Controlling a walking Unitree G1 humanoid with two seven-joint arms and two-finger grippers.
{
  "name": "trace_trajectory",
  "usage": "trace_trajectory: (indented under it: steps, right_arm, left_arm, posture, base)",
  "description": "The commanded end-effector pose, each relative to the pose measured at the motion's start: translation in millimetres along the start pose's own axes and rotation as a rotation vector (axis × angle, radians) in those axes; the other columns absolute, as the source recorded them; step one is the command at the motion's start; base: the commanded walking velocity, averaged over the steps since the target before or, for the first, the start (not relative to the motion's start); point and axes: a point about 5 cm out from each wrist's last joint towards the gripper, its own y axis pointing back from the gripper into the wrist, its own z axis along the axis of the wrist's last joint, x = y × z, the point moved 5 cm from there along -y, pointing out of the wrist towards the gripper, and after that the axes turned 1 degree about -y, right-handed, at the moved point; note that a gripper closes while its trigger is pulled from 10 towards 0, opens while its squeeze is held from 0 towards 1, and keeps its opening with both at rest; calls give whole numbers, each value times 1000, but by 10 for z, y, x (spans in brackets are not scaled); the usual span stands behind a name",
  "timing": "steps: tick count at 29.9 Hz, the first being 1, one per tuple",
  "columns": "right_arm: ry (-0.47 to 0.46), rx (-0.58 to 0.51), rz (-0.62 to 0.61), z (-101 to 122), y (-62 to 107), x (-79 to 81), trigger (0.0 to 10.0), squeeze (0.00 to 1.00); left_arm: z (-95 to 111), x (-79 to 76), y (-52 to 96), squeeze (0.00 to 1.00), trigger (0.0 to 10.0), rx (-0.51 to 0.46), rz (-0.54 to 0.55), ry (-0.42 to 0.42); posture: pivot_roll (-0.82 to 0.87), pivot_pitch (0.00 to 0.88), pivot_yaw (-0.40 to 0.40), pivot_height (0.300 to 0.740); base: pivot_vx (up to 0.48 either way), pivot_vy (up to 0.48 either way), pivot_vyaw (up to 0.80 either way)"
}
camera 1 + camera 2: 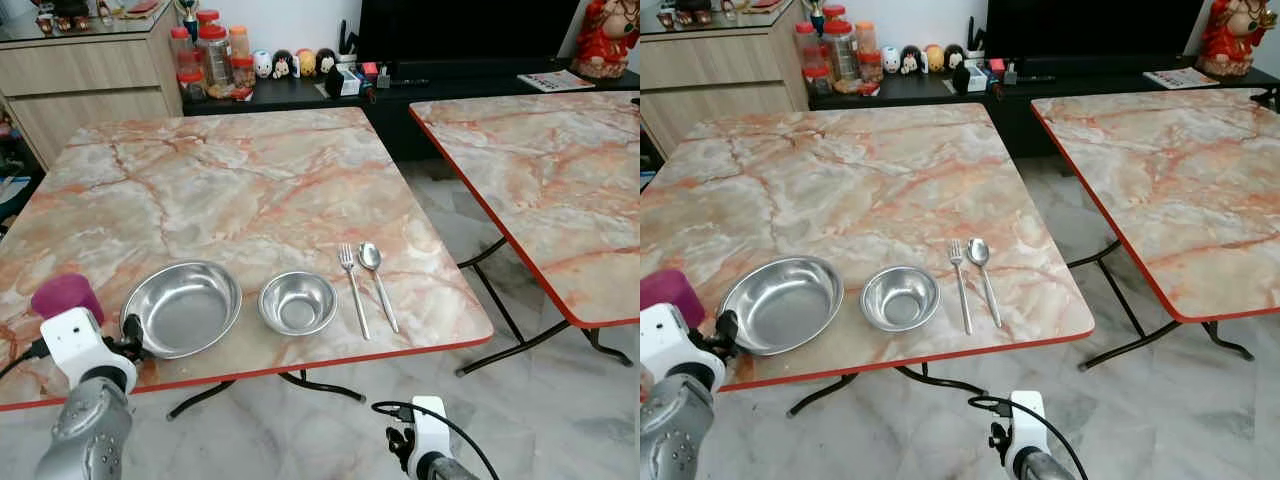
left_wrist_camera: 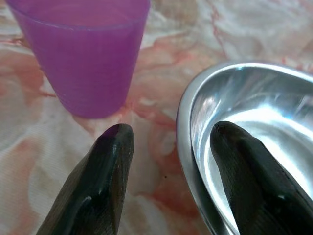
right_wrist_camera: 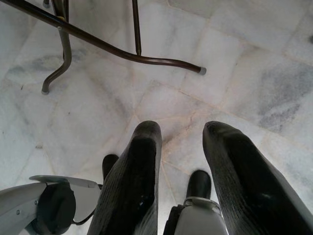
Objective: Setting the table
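While the right claw (image 3: 178, 161) hangs parted floorward, the left claw (image 2: 168, 147) straddles, unclosed, the large bowl (image 1: 185, 307) rim.

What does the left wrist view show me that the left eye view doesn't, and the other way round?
Left wrist view: the left gripper open, one finger over the bare table top, the other finger over the large steel bowl, its rim between them, neither clearly touching it.

Left eye view: the small steel bowl, the fork and spoon side by side to its right, and the right gripper's arm hanging low below the table edge.

Both: the purple cup standing upright beside the large bowl.
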Motion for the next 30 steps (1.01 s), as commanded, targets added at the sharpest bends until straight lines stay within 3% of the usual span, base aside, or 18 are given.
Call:
trace_trajectory:
  steps: [1,11,21,27,28,30]
  right_arm:
    - [-10,5,1,-15,1,5,10000,0]
    - [-14,8,2,-28,2,14,10000,0]
    - [-13,12,9,-37,2,22,10000,0]
    - [-10,14,11,-38,2,25,10000,0]
    - [-10,15,11,-39,2,25,10000,0]
    - [-10,15,12,-38,1,25,10000,0]
  left_arm:
    - [-20,50,-36,0,10000,40,2,-15]
    - [8,136,-71,0,10000,87,8,-46]
    - [47,-47,-56,0,10000,100,-93,-9]
    - [48,-85,-53,0,10000,106,-99,-9]
    - [41,-78,-55,0,9059,111,-90,-9]
    - [37,-74,-57,0,9059,115,-85,-8]
  posture:
    - [3,0,17,740]
    - [-2,0,26,740]
    - [0,0,23,740]
    - [-1,0,23,740]
    - [-1,0,23,740]
    - [-2,0,23,740]
  base:
    - [0,0,0]
    - [0,0,0]
    - [0,0,0]
    - [0,0,0]
    - [0,0,0]
    - [0,0,0]
